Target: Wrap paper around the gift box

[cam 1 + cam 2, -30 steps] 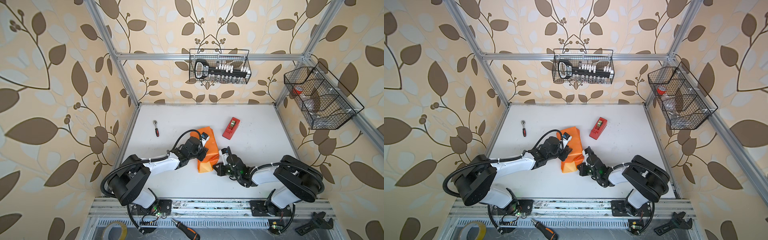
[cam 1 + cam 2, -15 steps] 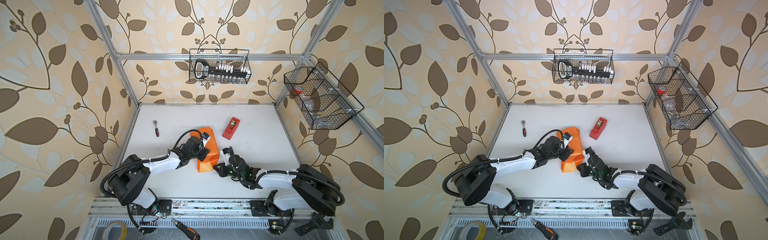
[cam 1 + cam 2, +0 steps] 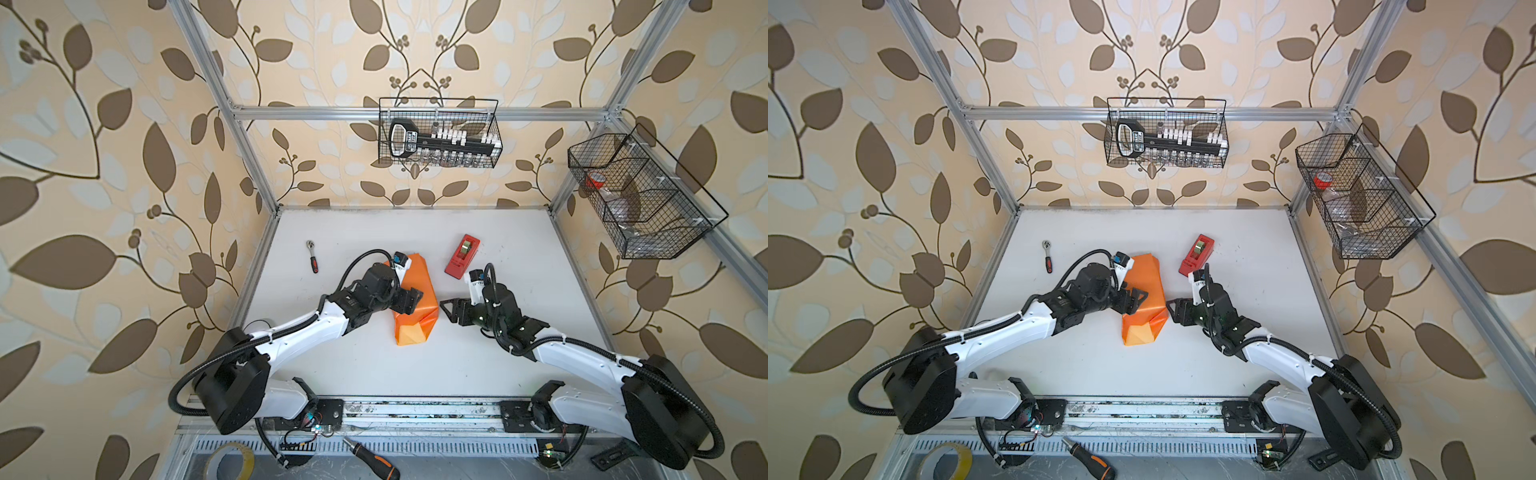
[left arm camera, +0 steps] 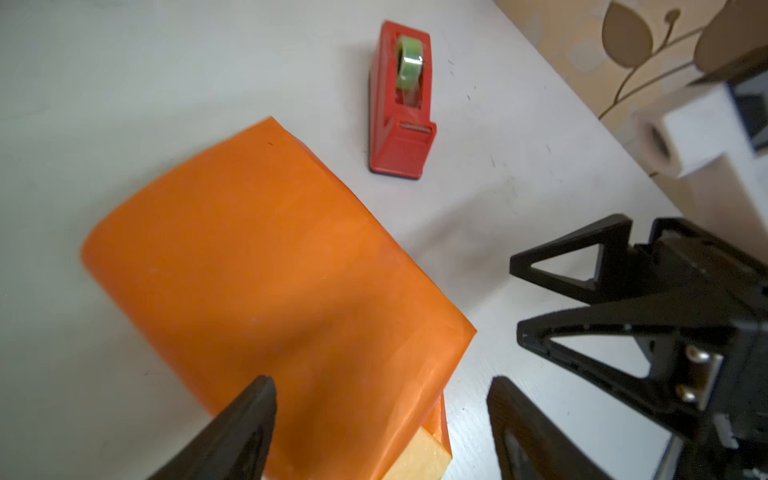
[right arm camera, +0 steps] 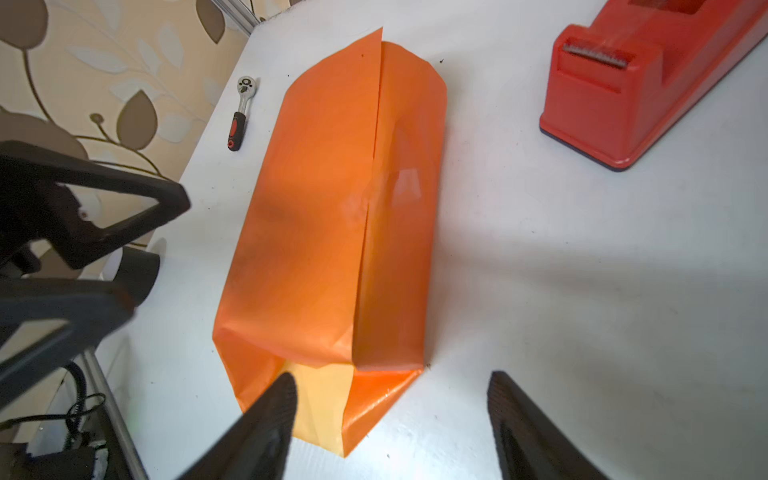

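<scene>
So, count: 2 grippers, 1 paper [image 3: 415, 309] parcel, 1 tape dispenser [image 3: 462, 256], 1 ratchet [image 3: 312, 257], 2 wire baskets, 1 screwdriver [image 3: 372, 455], 1 tape roll [image 3: 230, 461]. L gripper [image 3: 411, 300] hangs over the paper's left side, jaws spread wide, nothing gripped. R gripper [image 3: 446, 311] sits just beside its right edge, jaws wide too, empty; the left wrist view shows bare table btwn it and the paper. Paper lies mid-table, folded orange side out into a long parcel w/ a seam along the top and pale yellow showing at the near open end; gift box hidden from view. White table [image 3: 498, 365], leaf wallpaper [image 3: 104, 166] all round, aluminium frame [image 3: 311, 113]. Dispenser and ratchet lie apart from the parcel, on opposite sides. Back-wall basket [image 3: 386, 120], right-wall basket [image 3: 665, 241]. Screwdriver and roll lie on the front ledge.
</scene>
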`<state>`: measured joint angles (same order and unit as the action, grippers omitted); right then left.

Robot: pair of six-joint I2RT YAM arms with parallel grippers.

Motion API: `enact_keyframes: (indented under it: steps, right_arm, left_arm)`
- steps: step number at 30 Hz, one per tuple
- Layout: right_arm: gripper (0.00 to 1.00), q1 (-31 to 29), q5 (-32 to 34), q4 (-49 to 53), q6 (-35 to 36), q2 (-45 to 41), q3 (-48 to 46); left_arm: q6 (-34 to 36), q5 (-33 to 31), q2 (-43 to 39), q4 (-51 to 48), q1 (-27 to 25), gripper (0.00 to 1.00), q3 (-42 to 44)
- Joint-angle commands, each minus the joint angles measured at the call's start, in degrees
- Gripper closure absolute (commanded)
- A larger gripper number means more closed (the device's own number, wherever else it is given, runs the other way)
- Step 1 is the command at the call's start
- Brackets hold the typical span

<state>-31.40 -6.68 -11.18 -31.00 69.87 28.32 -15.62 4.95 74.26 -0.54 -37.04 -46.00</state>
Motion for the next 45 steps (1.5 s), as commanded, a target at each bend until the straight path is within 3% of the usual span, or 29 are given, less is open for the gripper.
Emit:
enact_keyframes:
  steps: [1,6,14,19,31,39,45]
  right_arm:
    - [0.10,1.3,-2.3,0.3,1.4,4.9,4.7]
    - [0.00,2.4,-7.3,-4.2,-1.2,13.8,9.9]
    - [0.01,2.4,-12.3,-8.6,-4.8,20.4,11.8]
    - [0.03,2.1,-14.1,-11.0,-6.8,20.6,9.8]
    - [0.05,-1.0,-11.4,-11.8,-9.4,13.1,2.4]
    - [0.03,1.8,-5.9,-1.2,-3.8,5.8,2.2]
    - [0.03,2.5,1.1,11.0,5.2,-1.6,6.7]
  left_arm:
    - [-11.2,0.0,-2.4,-4.0,6.6,0.14,1.0]
    - [-17.7,7.5,1.4,-3.1,13.4,0.13,1.3]
    - [-19.5,13.8,11.3,-0.7,14.2,0.13,-2.7]
    - [-20.3,20.0,15.9,2.2,13.9,0.16,-4.7]
    - [-21.1,25.2,23.1,4.9,11.4,0.18,-9.5]
    - [-21.6,18.4,18.4,4.1,12.6,0.15,-5.5]
    - [-21.1,9.2,7.2,2.4,14.3,0.17,1.6]
